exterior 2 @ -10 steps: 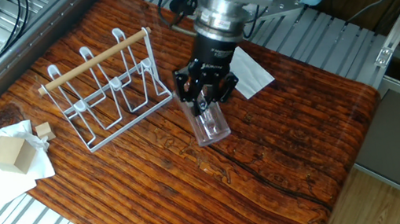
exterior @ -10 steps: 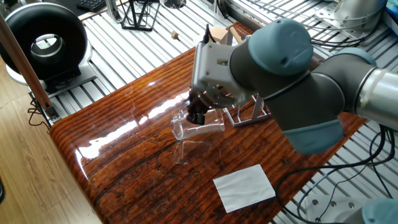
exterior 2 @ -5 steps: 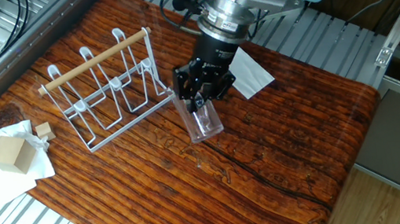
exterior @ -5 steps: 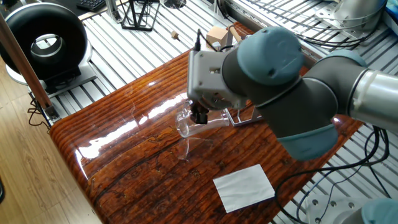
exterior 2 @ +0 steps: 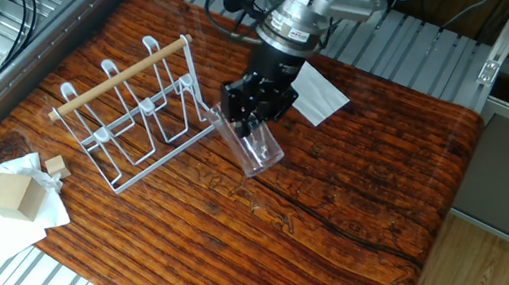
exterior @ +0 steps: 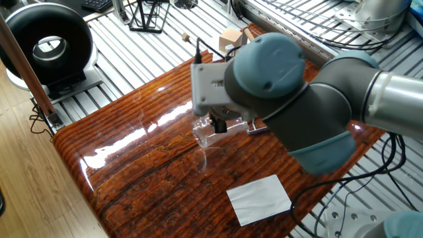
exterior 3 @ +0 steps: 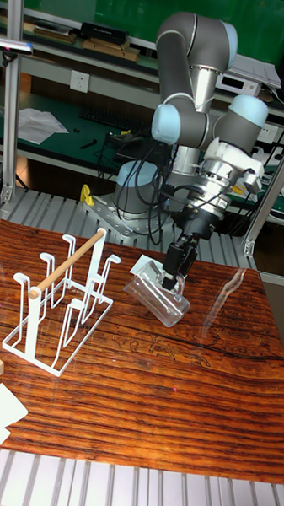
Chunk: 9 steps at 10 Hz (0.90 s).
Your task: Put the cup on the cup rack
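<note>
My pincer (exterior 3: 172,268) is clenched on the cup (exterior 3: 158,297), held tilted just above the desk (exterior 3: 154,388), right of the cup rack (exterior 3: 62,308), its long axis slanting, thick base lowest.

My gripper (exterior 2: 254,122) grips the tilted cup (exterior 2: 253,149) at frame centre, just beside the cup rack (exterior 2: 134,115).

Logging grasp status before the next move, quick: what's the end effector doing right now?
End effector: closed on the clear, colourless glass tumbler, holding it tilted just above the brown wooden table.
</note>
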{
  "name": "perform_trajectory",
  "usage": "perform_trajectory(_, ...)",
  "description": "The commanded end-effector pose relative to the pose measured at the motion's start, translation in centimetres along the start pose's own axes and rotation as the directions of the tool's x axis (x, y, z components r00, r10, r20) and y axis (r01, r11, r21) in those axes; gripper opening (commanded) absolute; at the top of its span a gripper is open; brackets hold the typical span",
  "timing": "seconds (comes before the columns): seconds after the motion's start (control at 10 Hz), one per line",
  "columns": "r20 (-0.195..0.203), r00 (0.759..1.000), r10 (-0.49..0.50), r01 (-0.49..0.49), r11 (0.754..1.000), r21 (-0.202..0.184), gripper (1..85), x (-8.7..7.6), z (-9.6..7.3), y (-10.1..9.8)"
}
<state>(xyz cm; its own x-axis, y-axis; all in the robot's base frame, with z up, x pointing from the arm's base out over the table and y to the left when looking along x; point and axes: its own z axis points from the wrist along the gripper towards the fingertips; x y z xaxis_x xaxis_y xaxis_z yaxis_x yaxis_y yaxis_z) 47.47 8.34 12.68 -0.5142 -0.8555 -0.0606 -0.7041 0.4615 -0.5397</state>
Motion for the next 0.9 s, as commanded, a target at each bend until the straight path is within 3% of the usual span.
perform_trajectory(0.0,-0.065,0.997,-0.051,0.052,0.999,0.012,1.0,1.0,0.0,0.0)
perform_trajectory(0.3,-0.12,0.985,-0.123,0.128,0.991,0.035,1.0,1.7,0.1,-0.5)
perform_trajectory(0.8,-0.144,0.976,-0.166,0.175,0.983,0.053,1.0,1.5,1.6,-1.0)
